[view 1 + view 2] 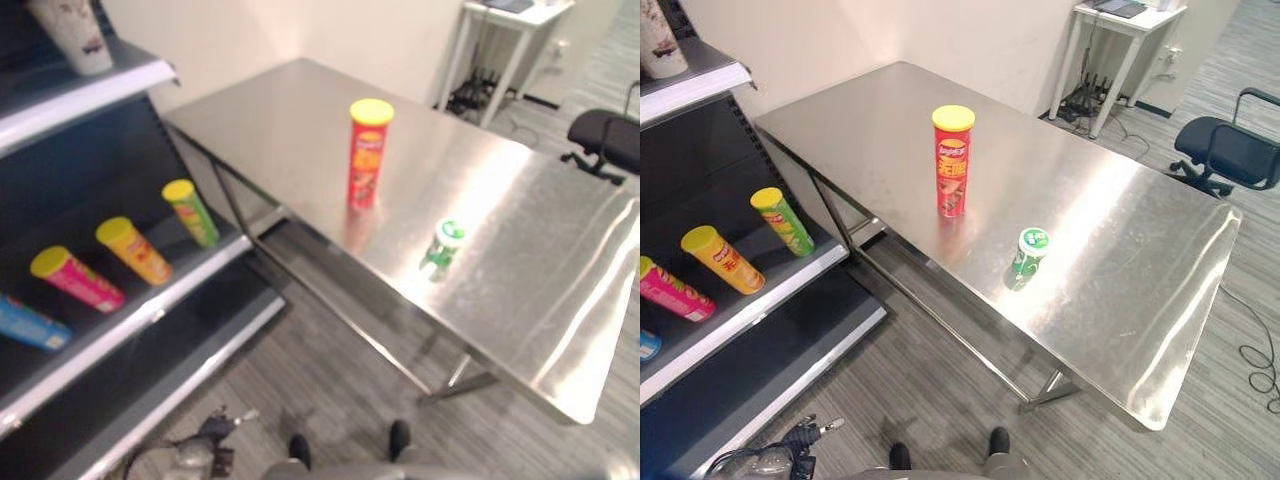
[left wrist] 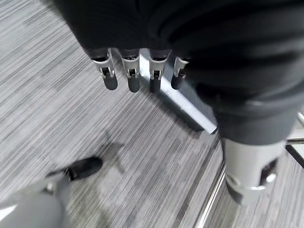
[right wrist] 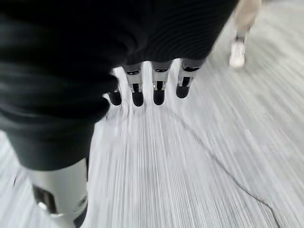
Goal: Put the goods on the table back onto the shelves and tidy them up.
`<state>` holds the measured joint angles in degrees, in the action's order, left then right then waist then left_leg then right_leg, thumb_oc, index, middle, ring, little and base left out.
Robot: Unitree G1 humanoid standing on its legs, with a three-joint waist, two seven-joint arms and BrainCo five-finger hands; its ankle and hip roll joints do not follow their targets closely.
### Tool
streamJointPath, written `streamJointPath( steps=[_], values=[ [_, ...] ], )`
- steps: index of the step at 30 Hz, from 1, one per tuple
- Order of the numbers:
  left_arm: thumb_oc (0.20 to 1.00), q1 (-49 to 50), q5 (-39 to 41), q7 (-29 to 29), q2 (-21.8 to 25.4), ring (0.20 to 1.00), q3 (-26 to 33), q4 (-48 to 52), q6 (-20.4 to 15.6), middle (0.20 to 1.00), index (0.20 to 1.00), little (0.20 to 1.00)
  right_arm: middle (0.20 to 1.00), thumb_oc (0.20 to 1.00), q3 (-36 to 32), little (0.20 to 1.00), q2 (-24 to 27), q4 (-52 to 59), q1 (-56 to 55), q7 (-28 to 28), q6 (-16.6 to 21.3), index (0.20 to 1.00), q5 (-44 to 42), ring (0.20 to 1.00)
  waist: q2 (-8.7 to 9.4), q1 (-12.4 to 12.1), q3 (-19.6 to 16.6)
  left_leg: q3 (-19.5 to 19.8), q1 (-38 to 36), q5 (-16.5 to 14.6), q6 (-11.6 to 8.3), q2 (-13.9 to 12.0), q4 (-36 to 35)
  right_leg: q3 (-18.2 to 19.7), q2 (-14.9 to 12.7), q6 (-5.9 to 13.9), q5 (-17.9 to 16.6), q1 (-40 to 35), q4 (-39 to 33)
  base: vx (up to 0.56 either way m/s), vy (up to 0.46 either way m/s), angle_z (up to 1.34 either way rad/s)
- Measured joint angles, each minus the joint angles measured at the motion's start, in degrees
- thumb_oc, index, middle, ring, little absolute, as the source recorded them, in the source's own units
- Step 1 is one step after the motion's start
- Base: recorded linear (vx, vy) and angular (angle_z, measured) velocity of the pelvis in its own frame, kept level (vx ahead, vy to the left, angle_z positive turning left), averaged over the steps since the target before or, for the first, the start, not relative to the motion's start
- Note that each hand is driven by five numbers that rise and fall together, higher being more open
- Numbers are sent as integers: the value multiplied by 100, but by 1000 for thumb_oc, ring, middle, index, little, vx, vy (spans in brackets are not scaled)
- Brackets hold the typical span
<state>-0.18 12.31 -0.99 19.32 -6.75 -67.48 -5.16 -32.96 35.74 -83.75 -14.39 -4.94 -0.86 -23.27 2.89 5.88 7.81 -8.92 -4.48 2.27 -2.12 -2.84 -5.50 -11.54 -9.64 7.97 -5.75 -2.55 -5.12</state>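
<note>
Both goods wait on the steel worktop (image 1: 1120, 250): a red crisp tube (image 1: 952, 160) standing upright mid-surface, and a small green-capped bottle (image 1: 1030, 250) near its front edge. The left hand (image 2: 137, 71) and right hand (image 3: 156, 85) hang over the floor, fingers relaxed, empty. The shelves (image 1: 770, 280) lie left, with open floor between.

Each robot hand (image 2: 137, 71) has silver fingers (image 3: 159, 85) with dark tips under a dark ribbed cover
</note>
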Motion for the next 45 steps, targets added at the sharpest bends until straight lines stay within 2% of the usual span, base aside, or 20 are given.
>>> streamJointPath(
  steps=[1, 4, 5, 6, 8, 9, 10, 12, 14, 17, 22, 23, 27, 28, 30, 35, 40, 45],
  values=[
    [1000, 59, 0, -24, -26, 1000, 60, -9, 0, 1000, 1000, 1000, 1000, 1000, -633, 1000, 237, 639, -67, -277, 65, 1000, -381, 1000, -19, 90, -18, -81, -67, -19, 3, -1, 0, 68, -1, 8, 9, -31, 1, 43, 79, -23],
    [1000, 79, -4, -122, -196, 1000, 58, 13, -18, 1000, 1000, 1000, 1000, 1000, -921, 1000, 221, 2426, -119, -749, 330, 1000, -667, 1000, -45, 236, -37, -134, -72, -56, -5, -1, -2, 141, 2, 9, 9, -17, -31, 40, 47, -14],
    [1000, 73, -7, -128, -335, 1000, 38, 10, -18, 1000, 1000, 1000, 1000, 1000, -1056, 1000, 258, 2997, -87, -944, 615, 1000, -789, 1000, -90, 266, -88, -133, -71, -57, 0, -1, -1, 141, -1, 10, 10, -17, -31, 24, 18, 3],
    [1000, 73, -9, -129, -399, 1000, 31, 13, -27, 1000, 1000, 1000, 1000, 1000, -1038, 1000, 354, 3128, 7, -1017, 771, 1000, -843, 1000, -47, 230, -116, -124, -63, -69, -18, -6, -1, 129, 5, 17, 32, -19, -30, 36, 22, 5],
    [1000, 74, -14, -127, -522, 1000, 6, 16, -33, 1000, 1000, 1000, 1000, 1000, -1020, 1000, 497, 3364, 266, -1217, 928, 1000, -955, 1000, -78, 141, -195, -104, -54, -71, -29, -21, -1, 117, 18, 50, 78, -35, -29, 18, 2, 9],
    [1000, 119, -14, -123, -552, 1000, 5, 23, -33, 1000, 1000, 1000, 1000, 1000, -1029, 1000, 519, 3728, 369, -1268, 898, 1000, -967, 1000, -104, 129, -213, -105, -60, -63, -29, -17, -1, 115, 18, 42, 64, -24, -29, 9, -19, 4],
    [1000, 195, -13, -121, -582, 1000, 6, 8, -19, 1000, 1000, 1000, 1000, 1000, -940, 1000, 594, 4188, 395, -1284, 1029, 1000, -928, 1000, -168, 151, -242, -104, -62, -56, -21, -10, 0, 117, 8, 47, 61, -26, -30, 3, -20, 5],
    [1000, 325, -32, -114, -588, 1000, 39, 62, -19, 1000, 1000, 1000, 1000, 1000, -657, 1000, 794, 4836, 426, -1296, 963, 1000, -709, 1000, -200, 95, -256, -95, -66, -63, -38, -8, 0, 59, 5, 58, 70, -58, -31, 1, -21, 7],
    [1000, 368, -129, -109, -575, 1000, 41, 56, -5, 1000, 1000, 1000, 1000, 1000, -400, 1000, 998, 5317, 378, -1179, 1069, 1000, -325, 1000, -203, 84, -259, -36, -64, -52, -29, -10, 0, 3, 0, 62, 74, -76, -31, 5, -23, 13],
    [1000, 524, -233, -38, -573, 1000, 61, 65, -1, 1000, 1000, 1000, 1000, 1000, -88, 1000, 1295, 6246, 541, -866, 1032, 1000, 201, 1000, -131, -133, -278, 66, -34, -58, -31, -22, -1, -69, 6, 66, 92, -125, -32, 35, -31, 15],
    [1000, 749, -232, 71, -558, 1000, 248, 85, -5, 1000, 1000, 1000, 1000, 1000, 37, 1000, 1298, 7037, 587, -328, 1116, 1000, 192, 1000, -38, -223, -299, 183, -16, -27, -48, -11, 0, -186, -6, 87, 117, -159, -31, 11, -19, 14],
    [1000, 860, -233, 122, -504, 1000, 264, 90, -5, 1000, 1000, 1000, 1000, 1000, 251, 1000, 1350, 7177, 578, -19, 1163, 1000, 196, 1000, -2, -234, -300, 199, -20, 16, -56, -10, 0, -205, -10, 81, 112, -176, -31, 6, -18, 9],
    [1000, 961, -235, 195, -477, 1000, 286, 158, -11, 1000, 1000, 1000, 1000, 1000, 797, 1000, 1671, 7513, 407, 638, 1063, 1000, 260, 1000, 6, -227, -299, 205, -43, 14, -49, -7, 0, -274, -23, 85, 116, -207, -31, 3, -5, 3],
    [1000, 945, -235, 256, -480, 1000, 284, 167, -24, 1000, 1000, 1000, 1000, 1000, 818, 1000, 1676, 7532, 377, 921, 1018, 1000, 296, 1000, 13, -238, -297, 212, -37, 14, -49, -5, 0, -308, -26, 84, 116, -217, -31, 11, -10, 8],
    [1000, 919, -232, 260, -488, 1000, 284, 168, -60, 1000, 1000, 1000, 1000, 1000, 838, 1000, 1587, 7532, 382, 1076, 1010, 1000, 206, 1000, 15, -244, -296, 213, -34, 14, -48, -6, 0, -312, -24, 77, 117, -219, -30, 2, -7, 3],
    [1000, 860, -230, 346, -491, 1000, 286, 258, -120, 1000, 1000, 1000, 1000, 1000, 1379, 1000, 1636, 7555, 198, 1638, 869, 1000, 216, 1000, 11, -230, -284, 240, 20, 14, -49, -5, 0, -346, -29, 75, 119, -205, -32, -2, -9, 2],
    [1000, 861, -231, 365, -497, 1000, 287, 255, -121, 1000, 1000, 1000, 1000, 1000, 1691, 1000, 1705, 7873, 207, 1758, 873, 1000, 761, 1000, -47, -225, -276, 242, 23, 14, -50, -6, 0, -348, -28, 73, 125, -203, -32, 0, 0, 0],
    [1000, 863, -238, 359, -504, 1000, 288, 266, -129, 1000, 1000, 1000, 1000, 1000, 1934, 1000, 1797, 7995, 271, 1761, 899, 1000, 1283, 1000, -105, -330, -259, 344, 43, 16, -53, 0, -1, -418, -35, 69, 133, -226, -32, 8, -6, 6]
  ],
)
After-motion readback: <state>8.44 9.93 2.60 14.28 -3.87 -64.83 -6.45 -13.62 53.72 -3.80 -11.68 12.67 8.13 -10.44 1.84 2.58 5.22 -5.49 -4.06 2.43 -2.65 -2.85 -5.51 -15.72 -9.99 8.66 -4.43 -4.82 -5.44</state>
